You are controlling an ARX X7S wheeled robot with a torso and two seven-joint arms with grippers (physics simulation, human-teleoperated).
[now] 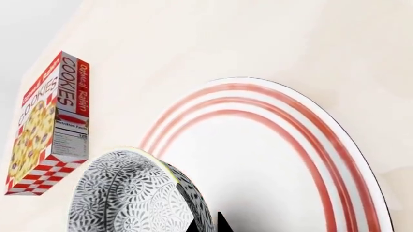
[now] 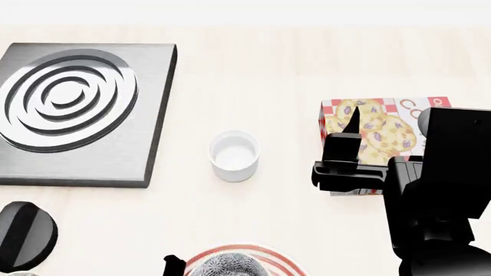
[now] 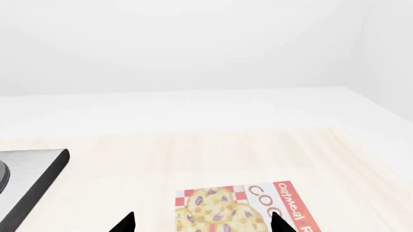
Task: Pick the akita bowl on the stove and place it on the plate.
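Your left gripper (image 1: 206,223) gripped the rim of the speckled black-and-white akita bowl (image 1: 132,193), holding it over the round white plate with red rings (image 1: 277,159) at the near edge. Your right gripper (image 3: 201,223) hung with jaws wide above the red cookie box (image 2: 376,135). The dark grey square stove (image 2: 77,106) lay bare, far left, beside a small white cup (image 2: 234,155).

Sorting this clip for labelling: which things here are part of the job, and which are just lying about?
Job:
akita bowl, over the plate
plate
stove, burner bare
left gripper

Lying about:
cookie box
small white cup
black knob
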